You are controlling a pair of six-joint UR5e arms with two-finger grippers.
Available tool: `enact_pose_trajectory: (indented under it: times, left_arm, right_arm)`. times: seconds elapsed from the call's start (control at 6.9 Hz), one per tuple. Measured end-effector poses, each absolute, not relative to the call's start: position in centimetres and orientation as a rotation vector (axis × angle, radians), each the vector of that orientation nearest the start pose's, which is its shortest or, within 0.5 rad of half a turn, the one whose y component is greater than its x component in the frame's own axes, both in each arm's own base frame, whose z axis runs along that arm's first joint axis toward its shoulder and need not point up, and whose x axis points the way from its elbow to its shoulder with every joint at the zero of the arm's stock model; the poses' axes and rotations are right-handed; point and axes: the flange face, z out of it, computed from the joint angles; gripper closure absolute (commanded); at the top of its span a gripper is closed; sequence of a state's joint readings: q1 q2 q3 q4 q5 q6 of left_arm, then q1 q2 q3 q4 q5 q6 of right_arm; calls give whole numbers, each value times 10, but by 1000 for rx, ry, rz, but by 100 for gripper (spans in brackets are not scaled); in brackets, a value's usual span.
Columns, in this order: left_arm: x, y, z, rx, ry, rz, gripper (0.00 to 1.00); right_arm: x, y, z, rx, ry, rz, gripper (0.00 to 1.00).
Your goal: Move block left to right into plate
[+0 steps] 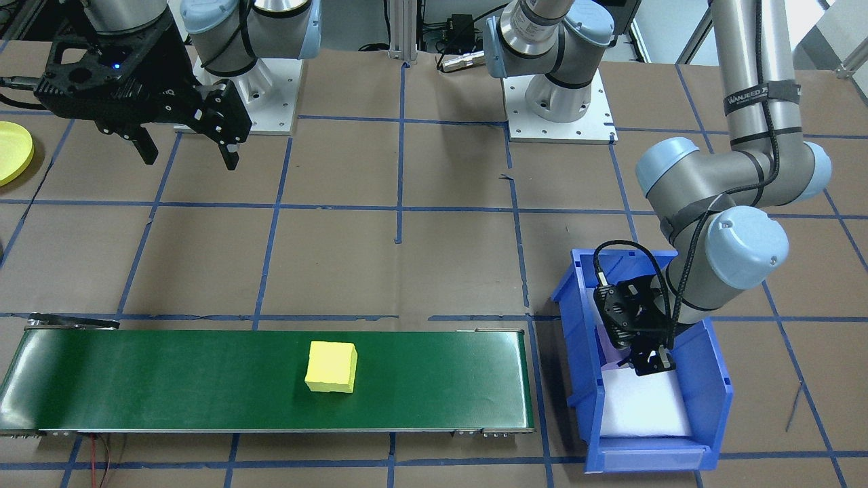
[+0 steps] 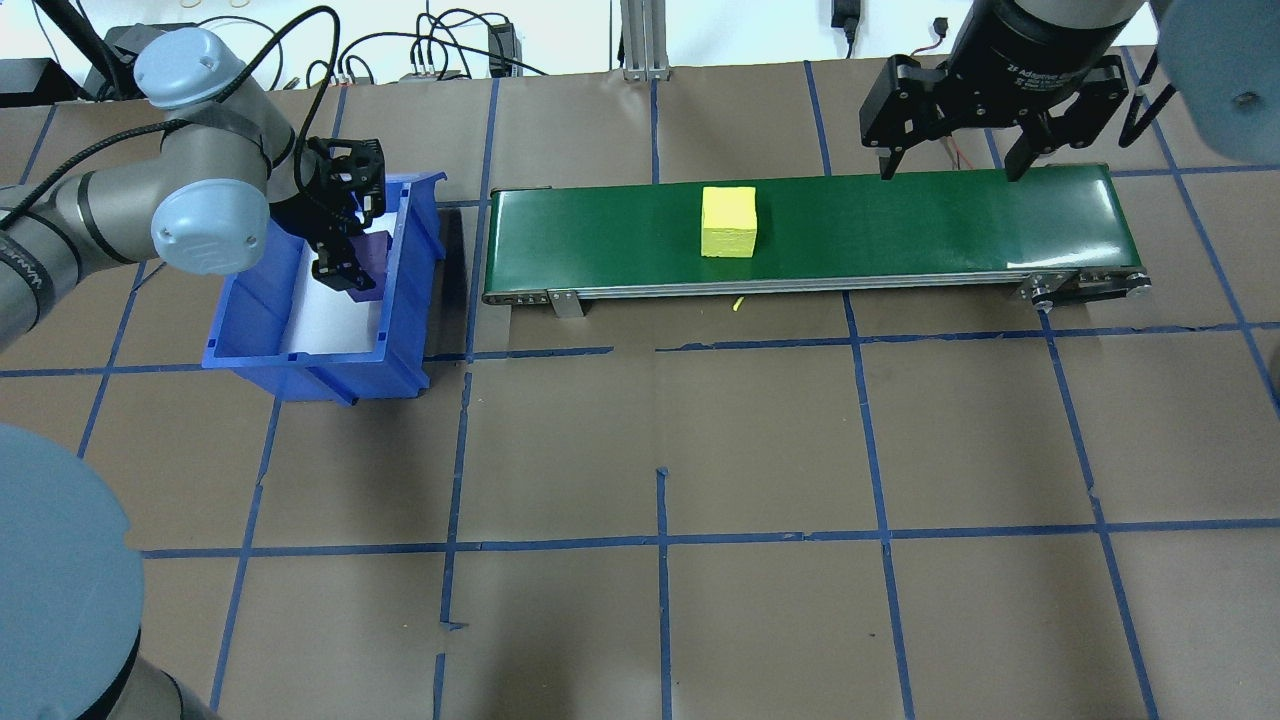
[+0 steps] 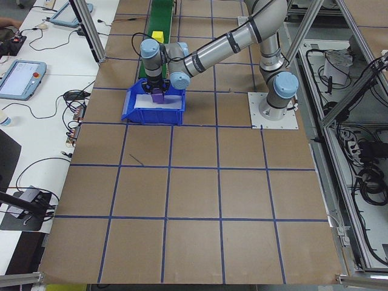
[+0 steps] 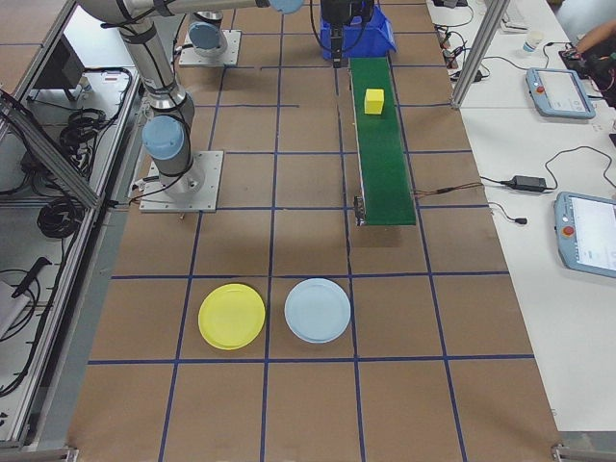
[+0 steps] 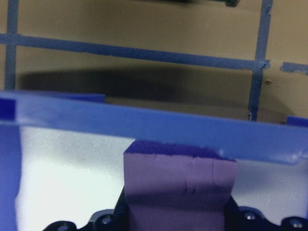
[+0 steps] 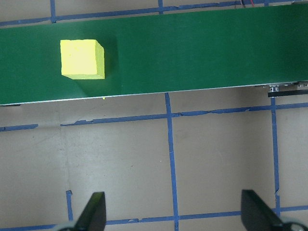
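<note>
Your left claw (image 2: 345,262) is closed on a purple block (image 2: 372,262) inside the blue bin (image 2: 300,372), at 9 o'clock of the green belt (image 2: 900,225). A yellow block (image 2: 729,221) sits mid-belt. Your right claw (image 2: 948,165) hangs open at the belt's 3 o'clock end. The yellow plate (image 4: 231,316) lies well apart, beside a pale blue plate (image 4: 318,310).
</note>
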State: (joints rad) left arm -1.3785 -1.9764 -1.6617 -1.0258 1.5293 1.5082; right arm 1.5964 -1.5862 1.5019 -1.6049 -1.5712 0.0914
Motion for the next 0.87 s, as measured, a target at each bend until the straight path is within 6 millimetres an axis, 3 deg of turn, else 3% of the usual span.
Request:
enact_pose_trajectory:
  times: [0.15, 0.29, 0.44, 0.58, 0.73, 0.87]
  left_arm:
    - [-15, -633, 301, 1680, 2589, -130, 76]
    - [-14, -631, 329, 1407, 2711, -175, 76]
    - [-18, -627, 346, 1155, 2830, -195, 76]
    - [-31, -619, 359, 884, 2951, -184, 76]
    - [-56, -613, 372, 660, 3025, -183, 76]
    - [-90, -609, 381, 483, 3074, -186, 76]
  right_arm:
    - [142, -494, 533, 56, 3131, -197, 0]
    - [123, -503, 533, -54, 3136, -223, 0]
    - [81, -514, 533, -75, 3140, -236, 0]
    - [23, -521, 532, 27, 3145, -238, 0]
    - [-32, -522, 527, 149, 3148, -229, 0]
    - [-74, -520, 521, 233, 3148, -214, 0]
